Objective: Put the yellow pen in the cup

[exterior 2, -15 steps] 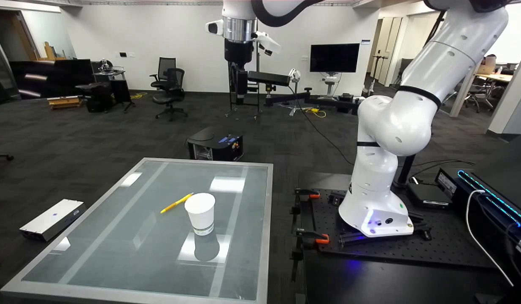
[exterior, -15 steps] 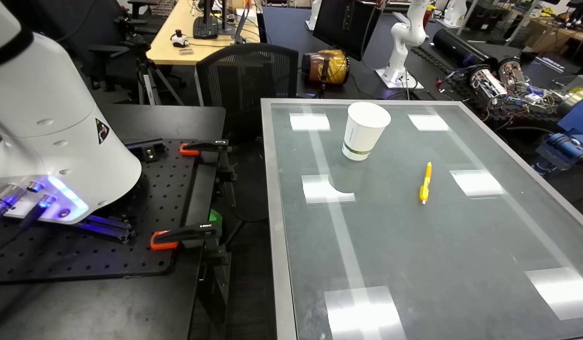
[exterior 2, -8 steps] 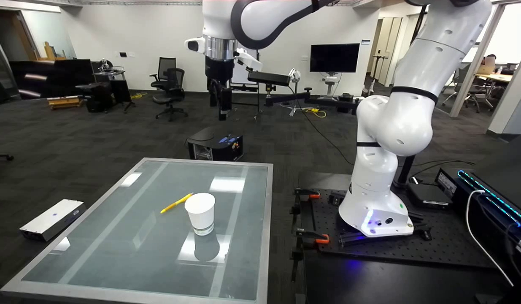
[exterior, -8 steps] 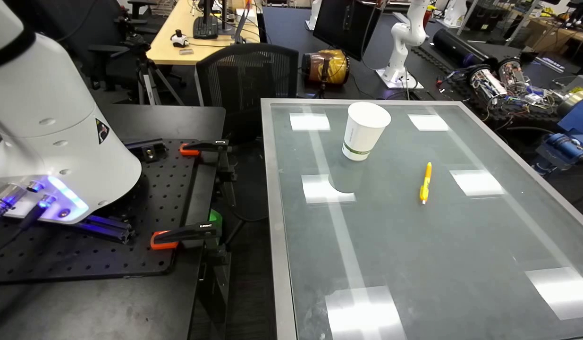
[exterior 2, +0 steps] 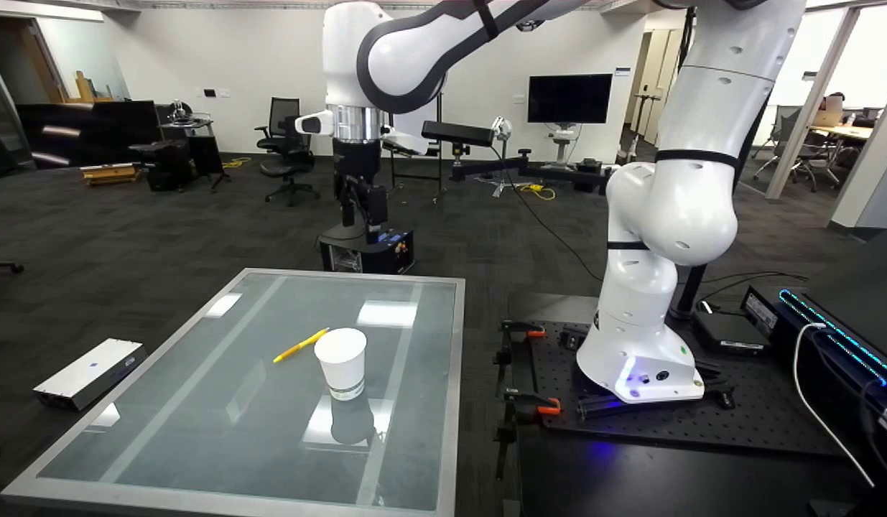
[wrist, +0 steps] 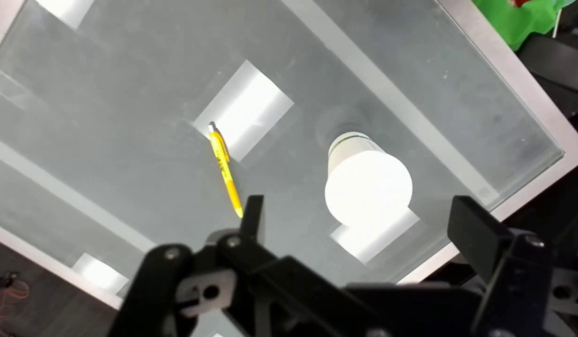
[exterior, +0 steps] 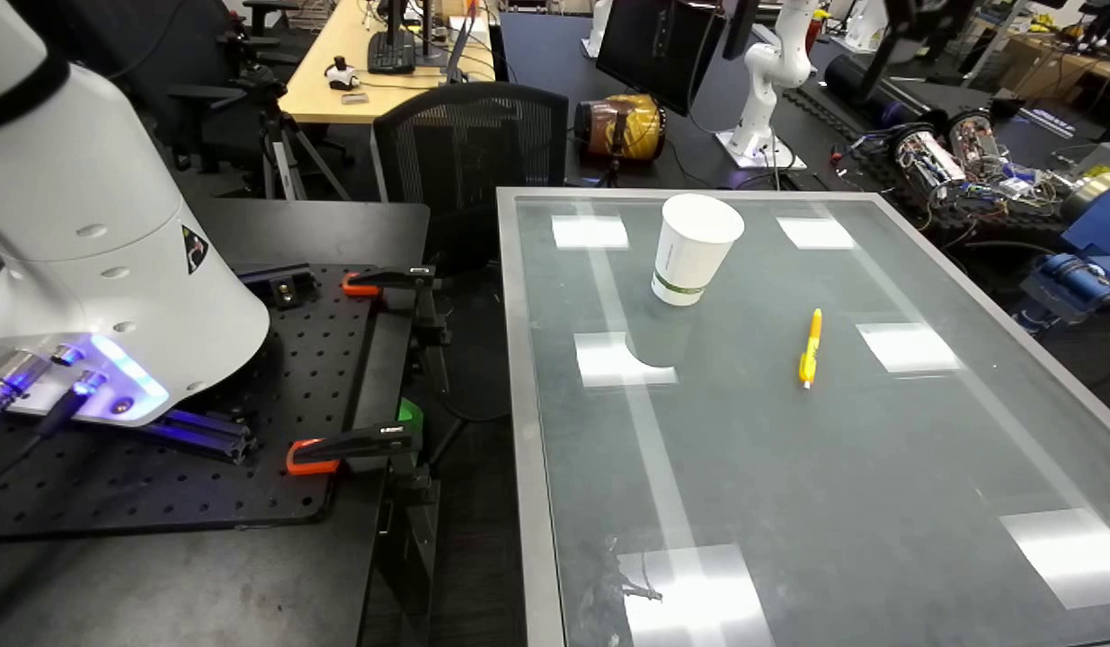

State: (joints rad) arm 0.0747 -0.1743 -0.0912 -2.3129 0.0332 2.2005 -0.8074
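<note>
The yellow pen (exterior: 811, 349) lies flat on the glass table (exterior: 878, 467), apart from the cup; it also shows in the wrist view (wrist: 225, 171). The white paper cup (exterior: 696, 247) stands upright with its rim up; it shows in the other views too (exterior 2: 342, 362) (wrist: 349, 152). Its inside is washed out in the wrist view. My gripper (exterior 2: 360, 228) hangs pointing down, well above the table. In the wrist view my gripper (wrist: 358, 201) is wide open with nothing between its fingers (wrist: 478, 229); the cup shows beyond the gap and the pen left of it.
A metal frame (exterior 2: 460, 345) edges the glass table. Bright light reflections (exterior: 910, 347) lie on the glass. The robot base (exterior 2: 641, 352) stands on a separate black table with orange-tipped clamps (exterior: 357, 449). A mesh chair (exterior: 474, 144) stands behind the glass table.
My gripper has moved down and to the left in an exterior view. Its dark parts now show at the top of an exterior view. The pen and cup have not moved.
</note>
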